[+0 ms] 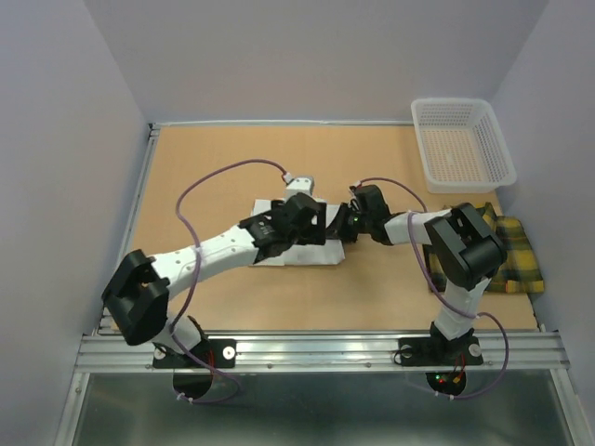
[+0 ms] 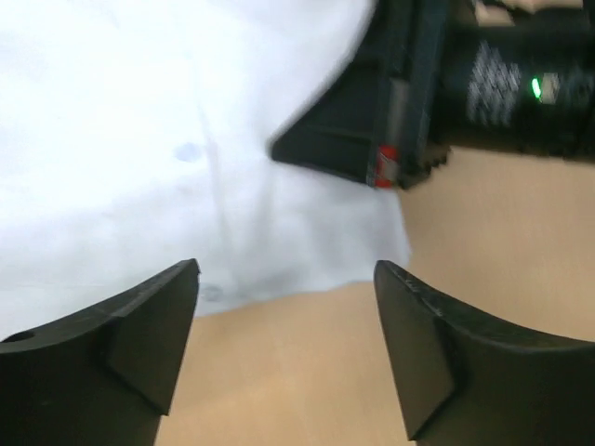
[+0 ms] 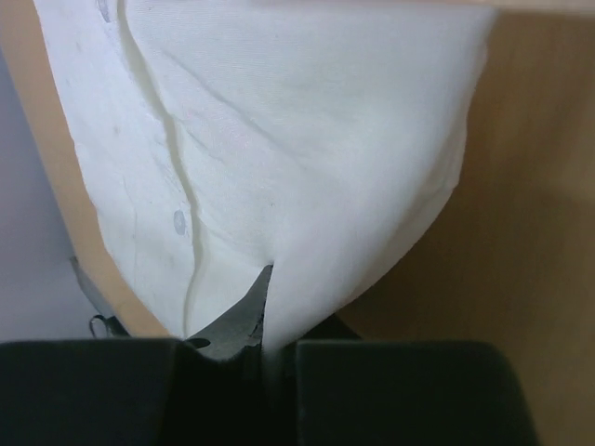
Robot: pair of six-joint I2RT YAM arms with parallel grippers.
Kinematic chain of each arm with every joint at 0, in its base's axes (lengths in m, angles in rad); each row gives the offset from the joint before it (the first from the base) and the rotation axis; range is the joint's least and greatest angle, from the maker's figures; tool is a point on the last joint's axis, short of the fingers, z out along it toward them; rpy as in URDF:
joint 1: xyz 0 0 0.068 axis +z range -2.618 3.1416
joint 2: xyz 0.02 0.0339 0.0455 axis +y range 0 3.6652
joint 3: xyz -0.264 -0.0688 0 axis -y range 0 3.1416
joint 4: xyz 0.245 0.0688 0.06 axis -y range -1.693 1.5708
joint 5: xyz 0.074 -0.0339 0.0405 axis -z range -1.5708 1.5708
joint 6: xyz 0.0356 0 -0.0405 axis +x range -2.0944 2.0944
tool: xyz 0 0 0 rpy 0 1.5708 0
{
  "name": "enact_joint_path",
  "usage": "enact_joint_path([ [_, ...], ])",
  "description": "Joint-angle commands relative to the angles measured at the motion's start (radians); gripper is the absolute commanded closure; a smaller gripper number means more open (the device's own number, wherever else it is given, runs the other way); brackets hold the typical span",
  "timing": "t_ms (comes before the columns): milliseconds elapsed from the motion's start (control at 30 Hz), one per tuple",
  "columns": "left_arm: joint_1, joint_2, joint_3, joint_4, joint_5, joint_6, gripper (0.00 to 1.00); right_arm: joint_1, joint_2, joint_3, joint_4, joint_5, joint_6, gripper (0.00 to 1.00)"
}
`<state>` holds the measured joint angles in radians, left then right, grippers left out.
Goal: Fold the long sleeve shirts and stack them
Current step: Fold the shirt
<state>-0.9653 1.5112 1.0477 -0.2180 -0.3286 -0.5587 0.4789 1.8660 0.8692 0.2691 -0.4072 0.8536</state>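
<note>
Two tools meet over the white shirt (image 3: 307,139) on the worktop (image 1: 204,177): the right tool (image 3: 270,346) pinches its edge, the left tool (image 2: 286,279) gapes empty. Pulling one-sided could drag the fold askew; the plaid shirt (image 1: 516,255) lies far right.

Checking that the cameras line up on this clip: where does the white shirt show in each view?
Top external: white shirt lies near the centre of the picture.
Left wrist: it fills the upper left.
Right wrist: it spreads across the upper centre, its edge pinched at the bottom.
Shared landmark: the right gripper, shut on the shirt's edge, shows in all three.
</note>
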Motion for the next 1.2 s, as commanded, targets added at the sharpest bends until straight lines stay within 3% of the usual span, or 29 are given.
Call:
enact_joint_path([
  [0, 0.147, -0.187, -0.006, -0.05, -0.007, 0.038, 0.01, -0.023, -0.073, 0.068, -0.22, 0.047, -0.264, 0.99],
  [267, 0.558, -0.434, -0.116, -0.139, 0.071, 0.194, 0.01, -0.033, -0.117, 0.33, -0.661, 0.178, -0.68, 0.99],
  [400, 0.664, -0.535, -0.238, -0.129, 0.086, 0.175, 0.01, -0.034, -0.088, 0.524, -0.89, 0.333, -0.818, 0.99],
  [533, 0.668, -0.667, -0.334, -0.087, 0.057, 0.12, 0.01, -0.034, -0.07, 0.721, -1.108, 0.557, -0.907, 0.99],
  [833, 0.665, -0.68, -0.37, -0.07, 0.053, 0.106, 0.01, -0.023, -0.03, 1.081, -1.2, 1.141, -1.045, 0.99],
  [1000, 0.649, -0.677, -0.371, -0.066, 0.051, 0.105, 0.01, 0.027, 0.053, 1.192, -1.193, 1.464, -1.229, 0.99],
  [1167, 0.645, -0.678, -0.374, -0.063, 0.051, 0.106, 0.01, 0.095, 0.142, 1.105, -1.182, 1.538, -1.239, 0.98],
])
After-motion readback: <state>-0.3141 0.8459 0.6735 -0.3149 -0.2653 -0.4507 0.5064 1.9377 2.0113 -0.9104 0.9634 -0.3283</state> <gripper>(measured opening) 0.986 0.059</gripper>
